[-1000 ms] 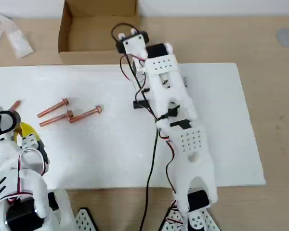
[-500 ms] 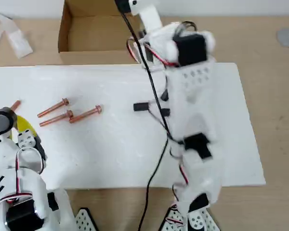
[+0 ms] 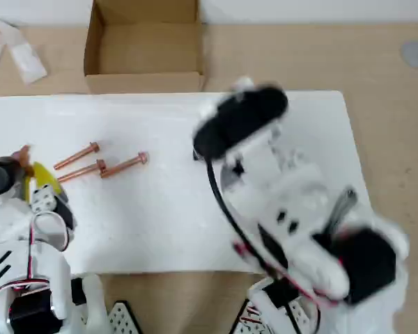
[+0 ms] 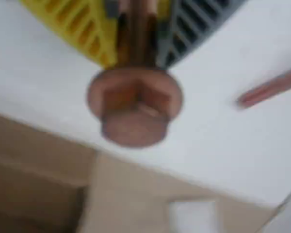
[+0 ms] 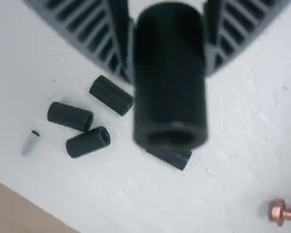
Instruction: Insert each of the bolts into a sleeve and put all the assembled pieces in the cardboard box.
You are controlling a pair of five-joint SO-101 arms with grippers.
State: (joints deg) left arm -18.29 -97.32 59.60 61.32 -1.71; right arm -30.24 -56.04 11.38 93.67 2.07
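My left tool [image 4: 138,29] is clamped on a bolt [image 4: 134,104] by its shank, the head standing clear of the fingers, low over the left edge of the white board [image 3: 167,223]. My right tool [image 5: 167,39] is closed round a black sleeve [image 5: 169,82], bore open at the free end, above the loose sleeves [image 5: 70,116] on the board.

The step, I judge, is mating the two. I should bring both over the middle of the board, line the shank with the bore first, then feed slowly without loosening either grip (how much shank is free at the far end I cannot tell).

A second ago my right arm was stretched to the near corner of the cardboard box [image 3: 146,49]. It has since swung back and up over the board's right half. My left arm has barely shifted, and the loose bolts [image 3: 124,164] have not moved.
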